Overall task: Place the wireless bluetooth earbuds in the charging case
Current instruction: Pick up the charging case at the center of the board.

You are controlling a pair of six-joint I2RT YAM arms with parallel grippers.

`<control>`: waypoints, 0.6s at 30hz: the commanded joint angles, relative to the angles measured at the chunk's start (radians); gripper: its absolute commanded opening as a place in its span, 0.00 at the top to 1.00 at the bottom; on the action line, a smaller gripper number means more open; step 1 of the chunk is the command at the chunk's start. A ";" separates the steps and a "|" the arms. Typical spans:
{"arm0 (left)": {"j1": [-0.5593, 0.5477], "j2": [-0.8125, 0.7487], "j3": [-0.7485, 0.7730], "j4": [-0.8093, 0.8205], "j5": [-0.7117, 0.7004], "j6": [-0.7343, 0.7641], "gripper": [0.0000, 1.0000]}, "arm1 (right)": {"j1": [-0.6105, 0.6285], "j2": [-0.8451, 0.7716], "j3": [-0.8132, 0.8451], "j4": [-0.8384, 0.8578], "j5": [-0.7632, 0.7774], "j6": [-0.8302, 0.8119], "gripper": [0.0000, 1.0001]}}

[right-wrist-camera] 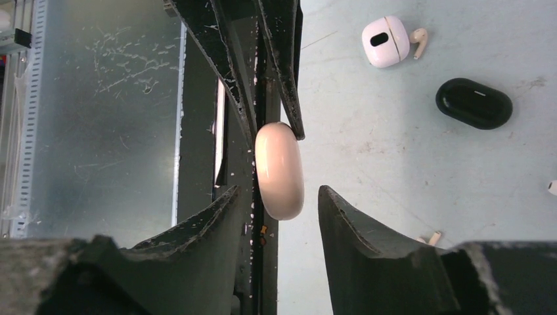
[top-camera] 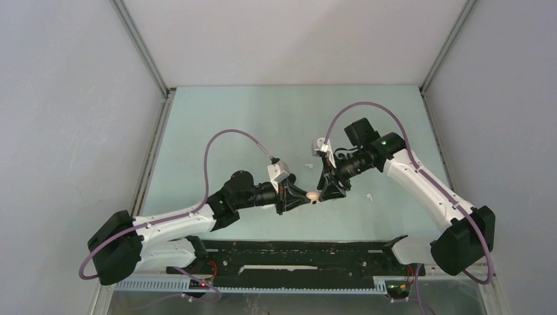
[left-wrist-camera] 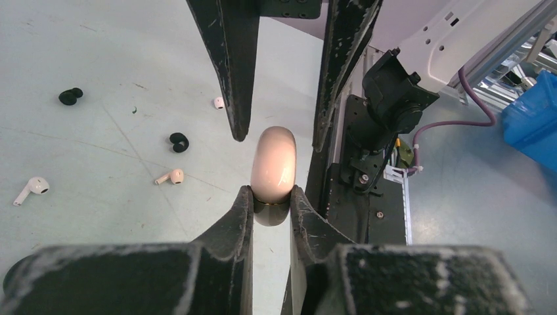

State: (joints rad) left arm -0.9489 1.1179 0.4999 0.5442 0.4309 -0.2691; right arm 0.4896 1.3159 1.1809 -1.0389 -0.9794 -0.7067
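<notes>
Left end effector [left-wrist-camera: 271, 194] holds the pink case [left-wrist-camera: 274, 157] up so the open right end effector [right-wrist-camera: 279, 192] can grab it.

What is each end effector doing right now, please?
Left end effector: closed on the pink charging case.
Right end effector: open, its fingers on either side of that case, not gripping it.

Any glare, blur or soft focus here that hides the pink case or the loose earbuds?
Top external: even light, sharp, but the pink case is tiny. Left wrist: case crisp with a soft highlight, white earbud readable, left fingers blur toward the lens. Right wrist: case crisp, right fingers soft, no glare hiding anything.
</notes>
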 commanded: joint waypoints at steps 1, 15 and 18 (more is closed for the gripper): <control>-0.004 -0.032 0.046 0.054 0.017 0.012 0.98 | 0.015 0.024 0.028 0.012 -0.020 0.027 0.52; -0.005 -0.047 0.005 0.072 -0.053 0.008 0.54 | 0.031 -0.001 0.027 0.012 -0.014 0.046 0.92; -0.009 -0.045 -0.022 0.101 -0.053 0.007 0.47 | 0.030 -0.033 0.027 0.014 -0.002 0.050 0.93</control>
State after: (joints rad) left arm -0.9504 1.0962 0.4992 0.5640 0.4038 -0.2695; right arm 0.5133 1.3403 1.1809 -1.0374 -0.9852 -0.6704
